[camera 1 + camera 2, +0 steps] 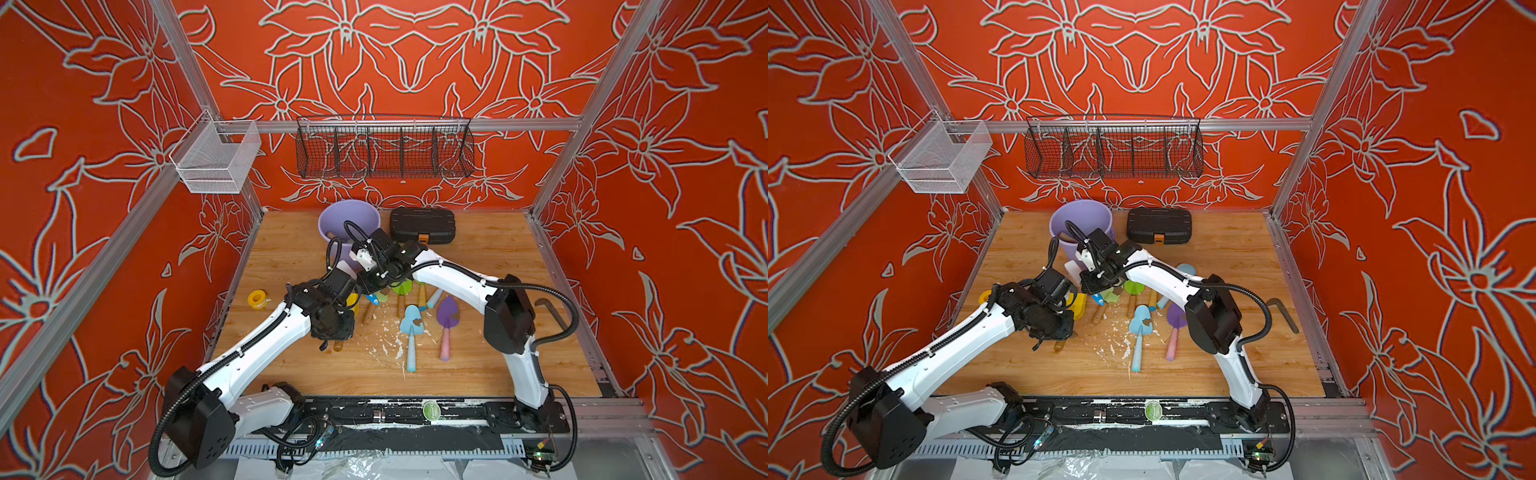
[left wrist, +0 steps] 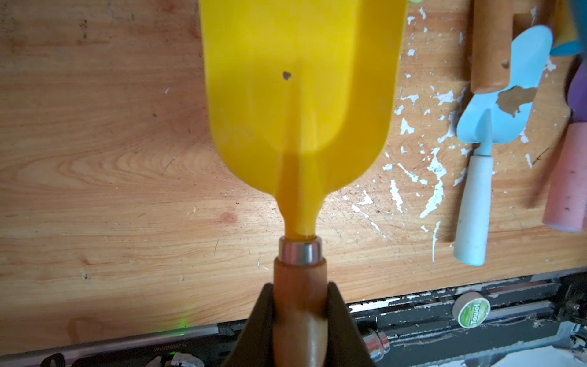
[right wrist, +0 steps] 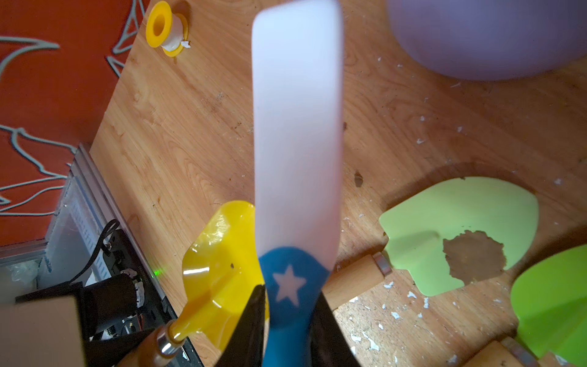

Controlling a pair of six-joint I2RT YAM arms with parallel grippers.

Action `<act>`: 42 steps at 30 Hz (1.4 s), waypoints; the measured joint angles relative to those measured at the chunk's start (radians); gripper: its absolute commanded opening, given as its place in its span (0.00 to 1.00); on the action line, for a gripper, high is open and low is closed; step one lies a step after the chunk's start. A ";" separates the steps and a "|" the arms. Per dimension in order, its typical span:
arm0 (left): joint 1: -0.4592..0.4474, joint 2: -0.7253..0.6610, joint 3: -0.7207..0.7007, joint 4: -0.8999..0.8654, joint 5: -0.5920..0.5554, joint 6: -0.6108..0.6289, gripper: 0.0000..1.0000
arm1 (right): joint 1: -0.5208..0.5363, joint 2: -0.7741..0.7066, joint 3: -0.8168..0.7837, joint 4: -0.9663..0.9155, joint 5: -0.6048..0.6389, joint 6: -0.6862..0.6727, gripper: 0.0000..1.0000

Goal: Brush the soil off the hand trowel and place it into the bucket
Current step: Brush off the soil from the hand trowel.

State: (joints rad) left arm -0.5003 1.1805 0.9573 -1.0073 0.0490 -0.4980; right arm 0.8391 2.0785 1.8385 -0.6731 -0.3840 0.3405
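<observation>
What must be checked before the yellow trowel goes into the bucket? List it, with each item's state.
1. The left gripper shut on the yellow trowel's wooden handle: ok.
2. The right gripper shut on the brush's blue handle: ok.
3. Trowel blade free of soil: not ok, one brown speck sits on it.
4. Blade's underside clean: cannot tell, hidden.
5. The bucket upright, mouth open: ok.
6. Way to the bucket free: cannot tell; the right arm covers its near side in both top views.
</observation>
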 measured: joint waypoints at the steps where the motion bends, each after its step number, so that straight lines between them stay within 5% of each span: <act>1: 0.005 -0.006 -0.010 0.016 0.012 -0.002 0.00 | -0.002 -0.023 -0.032 0.005 -0.006 0.006 0.00; 10: 0.047 -0.115 -0.195 0.231 0.257 -0.076 0.00 | -0.035 -0.278 -0.304 0.102 -0.095 0.071 0.00; 18: 0.336 -0.379 -0.388 0.470 0.660 -0.203 0.00 | -0.072 -0.476 -0.584 0.331 -0.224 0.198 0.00; 24: 0.454 -0.448 -0.556 0.723 0.906 -0.380 0.00 | -0.105 -0.553 -0.785 0.563 -0.331 0.350 0.00; 34: 0.543 -0.483 -0.729 1.127 1.079 -0.663 0.00 | -0.122 -0.573 -0.951 0.978 -0.446 0.620 0.00; 42: 0.547 -0.465 -0.737 1.296 1.131 -0.734 0.00 | -0.124 -0.462 -0.998 1.411 -0.497 0.892 0.00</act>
State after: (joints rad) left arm 0.0471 0.7158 0.2207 0.2890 1.1801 -1.2320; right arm 0.7147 1.6169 0.8410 0.7383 -0.8810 1.2324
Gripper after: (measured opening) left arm 0.243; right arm 0.241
